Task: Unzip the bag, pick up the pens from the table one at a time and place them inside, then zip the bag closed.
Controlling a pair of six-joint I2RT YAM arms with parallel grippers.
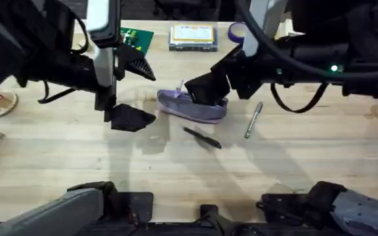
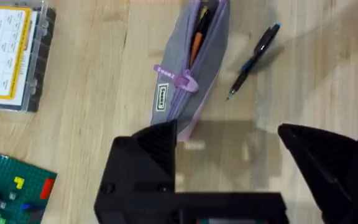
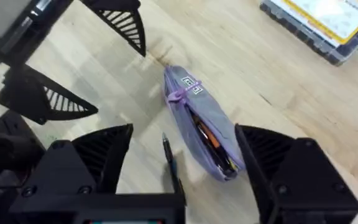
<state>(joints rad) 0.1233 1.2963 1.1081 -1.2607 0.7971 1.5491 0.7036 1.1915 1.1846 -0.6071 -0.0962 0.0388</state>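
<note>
Right now I see the soft lilac-purple pencil pouch with grey fabric sides [image 1: 192, 107] lying on the light wooden butcher-block table [image 1: 176, 164], near the middle, and I will place everything else from it. Its top zipper is partly drawn back: through my left wrist camera the slit gapes at the far end of the pouch [image 2: 191, 68], with something orange and something dark lying inside, while the lilac zipper pull tab [image 2: 178, 77] sits partway along the seam.

Just in front of the pouch, on my side, the slim dark pen [image 1: 202, 137] lies on the wood, close to it but not touching. The silver-grey metallic pen [image 1: 253, 120] lies to the pouch's right, a little farther off and angled.

My right gripper [image 1: 205, 88] hangs directly over the pouch's right half, its black fingers spread wide apart and holding nothing; in its own camera the pouch [image 3: 201, 134] sits between the two spread fingers. My left gripper [image 1: 133, 92] is to the pouch's left, also with fingers parted and empty, one finger nearer the table than the other.

Behind the pouch, toward the far edge, stands a clear plastic box with a yellow label [image 1: 192, 36], and to the left of that a green building-brick plate [image 1: 136, 38].
</note>
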